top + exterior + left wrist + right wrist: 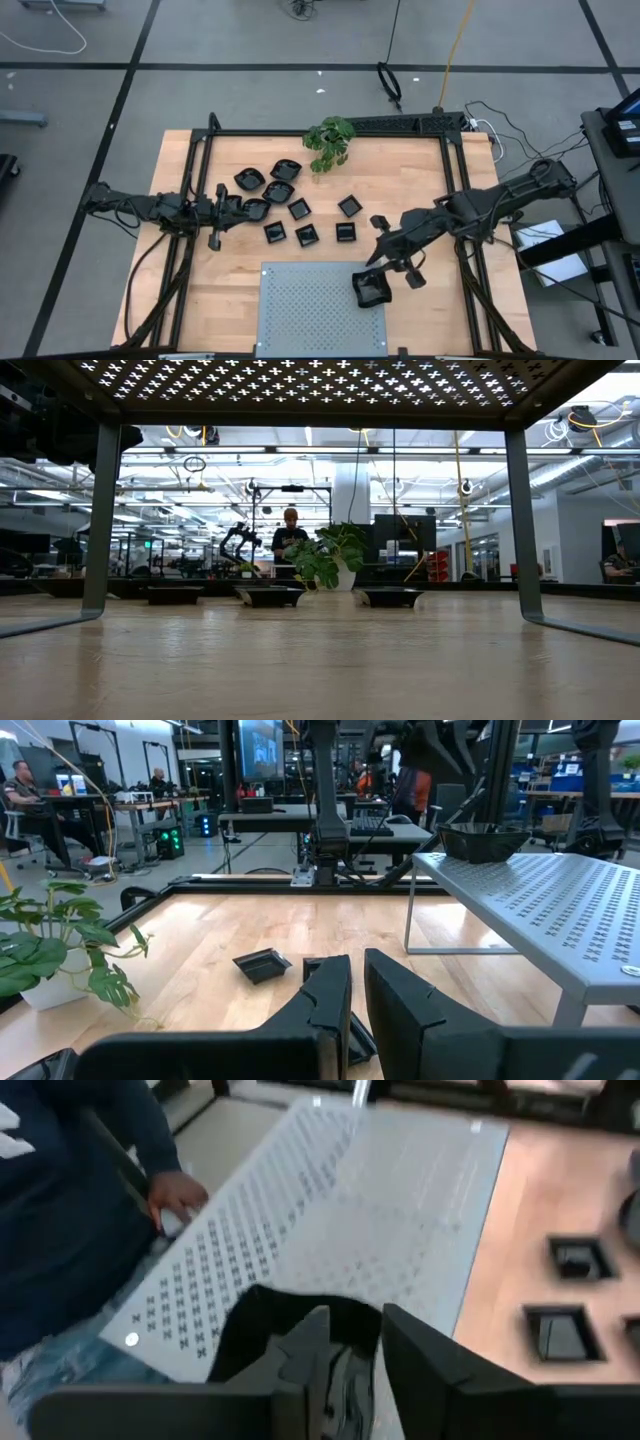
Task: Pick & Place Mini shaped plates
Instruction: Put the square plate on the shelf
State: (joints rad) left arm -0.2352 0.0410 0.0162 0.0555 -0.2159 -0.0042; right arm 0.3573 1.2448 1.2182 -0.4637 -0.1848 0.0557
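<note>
Mini shaped plate (371,288), black and glossy, on the right edge of the grey perforated panel (310,300), below the right gripper (385,277) fingers, which are opening and have just released it. Other plates (300,208) scattered mid-table beside the left gripper (216,238), clenched, empty, near the plant (330,142).

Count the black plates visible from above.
11: one on the panel at the right claw; ten on the wood between the arms. The left claw partly hides one.
</note>
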